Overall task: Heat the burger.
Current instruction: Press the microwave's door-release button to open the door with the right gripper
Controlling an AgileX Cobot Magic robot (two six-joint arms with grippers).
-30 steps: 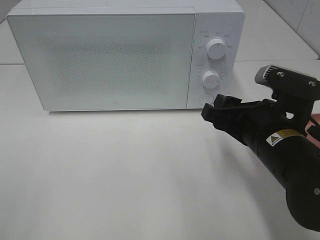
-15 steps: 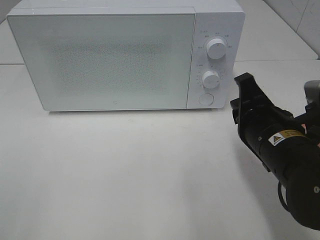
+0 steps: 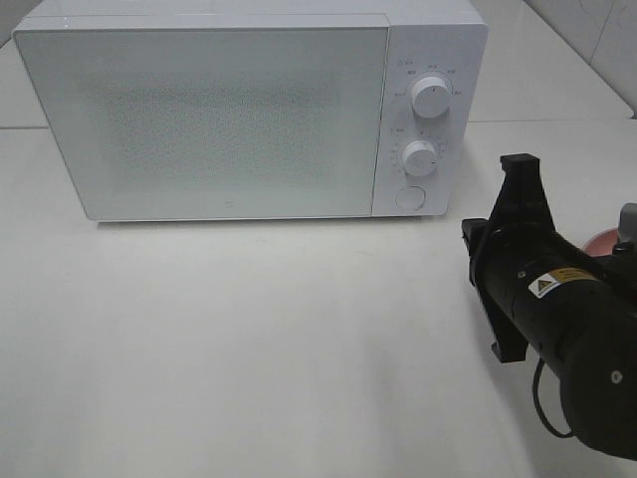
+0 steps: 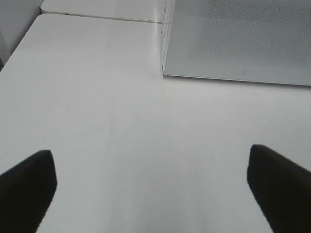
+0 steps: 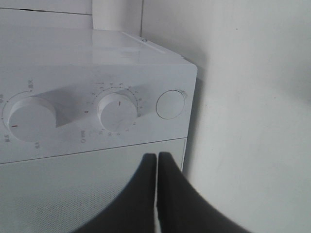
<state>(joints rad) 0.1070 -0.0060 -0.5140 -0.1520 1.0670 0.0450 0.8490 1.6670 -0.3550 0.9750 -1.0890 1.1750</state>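
Observation:
No view shows the burger. The white microwave (image 3: 249, 110) stands at the back of the table with its door shut; it also appears in the left wrist view (image 4: 238, 39) and the right wrist view (image 5: 97, 97). My right gripper (image 3: 470, 237) hovers to the right of the control panel, rolled on its side. Its black fingers (image 5: 156, 194) are pressed together with nothing between them and point toward the panel. My left gripper (image 4: 155, 189) stands wide open over bare table in front of the microwave's left corner, holding nothing.
The control panel carries two knobs (image 3: 431, 97) (image 3: 420, 157) and a round button (image 3: 409, 197). A sliver of a pink plate (image 3: 604, 239) peeks out behind the right arm. A white table (image 3: 249, 339) stretches in front of the microwave.
My right gripper has drawn back to the right from the round button, rolled onto its side, and its jaws have closed. The microwave door stays shut.

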